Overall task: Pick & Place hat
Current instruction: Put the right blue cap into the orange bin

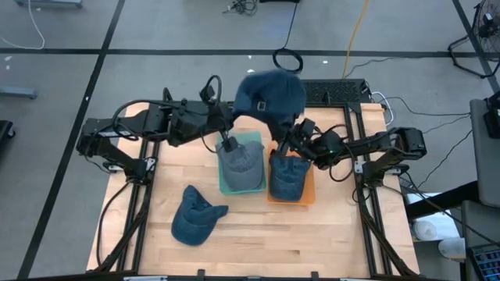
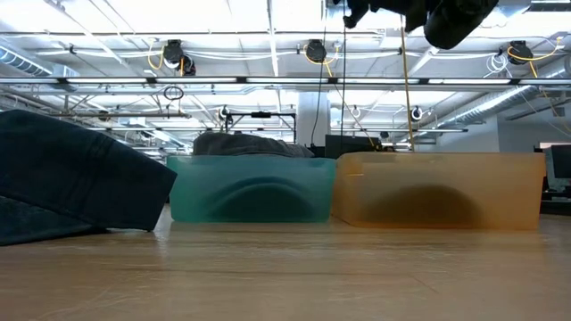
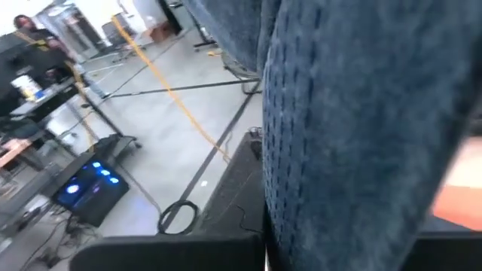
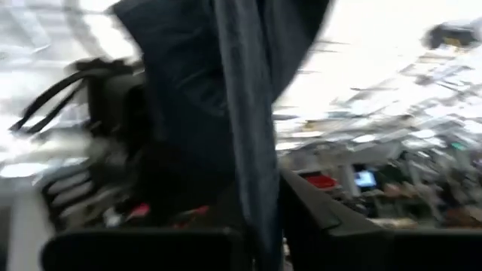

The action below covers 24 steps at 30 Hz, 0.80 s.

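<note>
A blue cap (image 1: 269, 95) is held high above the far ends of the two bins; in the low view only part of my arm shows at the top edge (image 2: 459, 18). My left gripper (image 1: 232, 119) meets it from the left and my right gripper (image 1: 295, 131) from the right, the left shut on it and the right opening. A grey hat (image 1: 240, 162) lies in the teal bin (image 1: 223, 187), and a blue hat (image 1: 287, 178) lies in the orange bin (image 1: 309, 195). Another blue cap (image 1: 195, 217) rests on the table at the near left. My left gripper holds the cap by its left lower edge (image 3: 275, 226); the blue cloth runs down between the fingers and fills about the right half of the wrist view. The cap itself hides the fingertips. The cap is lifted clear of the bins and the table. My right gripper still has a hanging edge of the cap (image 4: 256, 218) between its two fingers, on the cap's right lower side. The cloth stands upright in the gap. One layer or several, I cannot tell. The cap is clear of the bins.
The teal bin (image 2: 254, 189) and the orange bin (image 2: 437, 189) stand side by side at the table's middle. The loose cap (image 2: 71, 178) lies near the low camera. Bare wood lies along the table's near edge (image 1: 312, 242).
</note>
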Available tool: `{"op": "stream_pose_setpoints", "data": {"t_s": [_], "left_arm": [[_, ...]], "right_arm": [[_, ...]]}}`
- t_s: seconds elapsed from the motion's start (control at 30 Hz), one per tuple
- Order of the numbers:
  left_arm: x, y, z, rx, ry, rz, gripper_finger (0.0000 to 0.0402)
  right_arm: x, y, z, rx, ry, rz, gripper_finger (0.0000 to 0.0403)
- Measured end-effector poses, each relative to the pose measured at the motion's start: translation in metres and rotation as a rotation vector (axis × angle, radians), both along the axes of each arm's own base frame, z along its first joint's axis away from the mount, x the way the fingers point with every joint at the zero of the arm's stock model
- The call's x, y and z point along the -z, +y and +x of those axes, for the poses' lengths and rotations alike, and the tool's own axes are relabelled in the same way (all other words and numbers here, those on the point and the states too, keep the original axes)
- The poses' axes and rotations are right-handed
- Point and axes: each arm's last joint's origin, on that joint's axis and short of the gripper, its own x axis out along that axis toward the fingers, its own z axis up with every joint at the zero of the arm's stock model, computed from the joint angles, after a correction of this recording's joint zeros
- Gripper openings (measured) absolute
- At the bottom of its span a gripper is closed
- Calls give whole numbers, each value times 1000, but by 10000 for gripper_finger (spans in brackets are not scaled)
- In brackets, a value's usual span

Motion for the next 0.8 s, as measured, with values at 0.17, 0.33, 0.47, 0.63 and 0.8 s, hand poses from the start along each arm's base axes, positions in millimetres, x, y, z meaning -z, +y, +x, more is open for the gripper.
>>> {"op": "stream_pose_setpoints", "data": {"t_s": [0.17, 0.33, 0.47, 0.63, 0.8], "left_arm": [[0, -2, -15, 34, 57, -32, 9], [-3, -4, -39, 100, 96, -136, 9], [-5, -5, -58, 154, 124, -236, 9], [1, -8, -70, 229, 202, -376, 9], [7, -12, -75, 296, 278, -512, 9]], "right_arm": [[11, 8, -2, -116, 95, -246, 110], [27, 19, -14, -195, 253, -440, 179], [42, 26, -25, -170, 373, -547, 217], [52, 36, -39, -126, 442, -700, 246], [54, 44, -50, 56, 525, -834, 261]]}}
